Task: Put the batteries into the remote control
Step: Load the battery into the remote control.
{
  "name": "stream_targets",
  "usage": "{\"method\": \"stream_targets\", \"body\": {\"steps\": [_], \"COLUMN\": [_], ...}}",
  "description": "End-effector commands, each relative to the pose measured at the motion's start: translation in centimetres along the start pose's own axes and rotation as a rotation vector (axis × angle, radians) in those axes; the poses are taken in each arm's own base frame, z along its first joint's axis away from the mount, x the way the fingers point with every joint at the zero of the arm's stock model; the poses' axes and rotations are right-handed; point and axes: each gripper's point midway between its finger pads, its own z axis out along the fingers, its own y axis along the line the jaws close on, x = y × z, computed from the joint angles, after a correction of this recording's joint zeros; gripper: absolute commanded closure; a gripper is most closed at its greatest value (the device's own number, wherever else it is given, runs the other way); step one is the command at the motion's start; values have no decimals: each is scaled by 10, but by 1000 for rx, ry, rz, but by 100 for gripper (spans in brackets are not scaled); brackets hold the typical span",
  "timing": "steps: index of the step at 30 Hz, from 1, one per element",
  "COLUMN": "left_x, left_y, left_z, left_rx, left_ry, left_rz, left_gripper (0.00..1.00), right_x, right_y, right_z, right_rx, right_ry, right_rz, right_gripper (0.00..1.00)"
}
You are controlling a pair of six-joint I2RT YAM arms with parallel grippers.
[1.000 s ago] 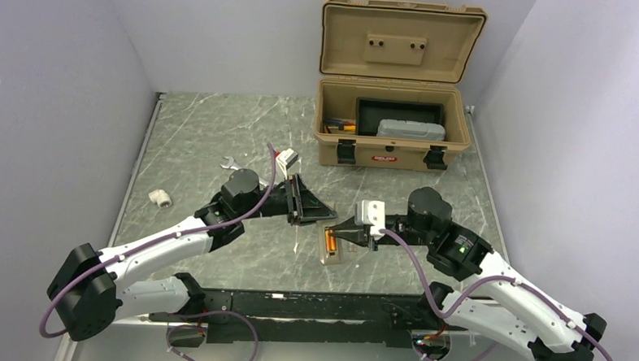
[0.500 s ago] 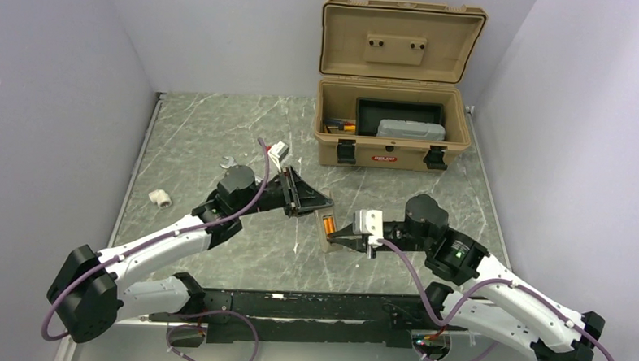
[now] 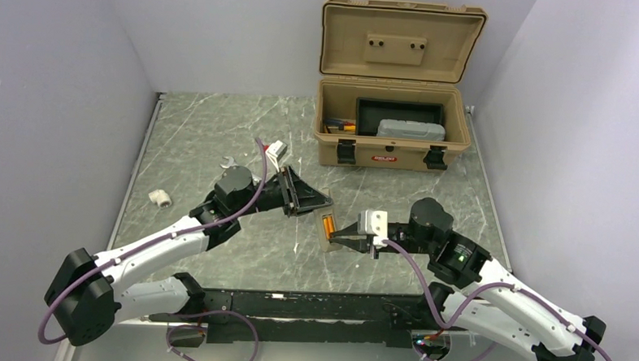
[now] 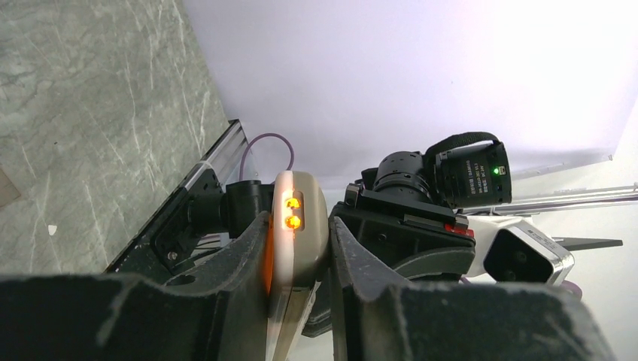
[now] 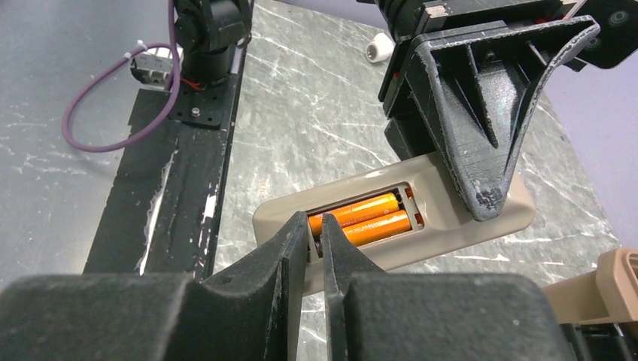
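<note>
Between the left fingers (image 4: 244,278), clamped on its far end, sits the remote control (image 5: 282,214), its bay uncovered. Both batteries (image 5: 369,214) lie side by side in the bay, their near ends right at the tips of the right fingers (image 5: 278,259), which stand almost closed.

Marbled table (image 3: 205,127), pale lilac walls (image 3: 60,71)

The slim grey-tan plastic remote control (image 3: 328,230) sat mid-table between the left gripper (image 3: 321,202) and right gripper (image 3: 336,240), with two orange cylindrical batteries (image 5: 369,213) in its bay. The open tan plastic toolbox (image 3: 390,155) stood behind. The silver metal wrench (image 3: 229,163) lay to the left, and the white plastic fitting (image 3: 160,197) farther left.
</note>
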Motion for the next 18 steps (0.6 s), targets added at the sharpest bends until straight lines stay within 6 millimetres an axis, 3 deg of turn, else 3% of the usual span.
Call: {"method": "stream_targets", "body": {"steps": [1, 8, 15, 18], "left_x": [-17, -16, -16, -18], "left_y": [-111, -93, -75, -69], "left_z": [-20, -15, -10, -10], "left_rx": [326, 255, 197, 171], "left_ry": [-72, -70, -81, -92], "left_rz": [93, 114, 132, 159], "left_gripper": [100, 100, 100, 100], "right_x": [49, -7, -79, -91], "right_y": [26, 14, 0, -19], "right_z": [-7, -7, -15, -22], "right_rx": [-59, -47, 16, 142], "right_ry": [183, 30, -241, -308], "right_rz": [162, 122, 155, 252], "right_gripper": [83, 77, 75, 69]}}
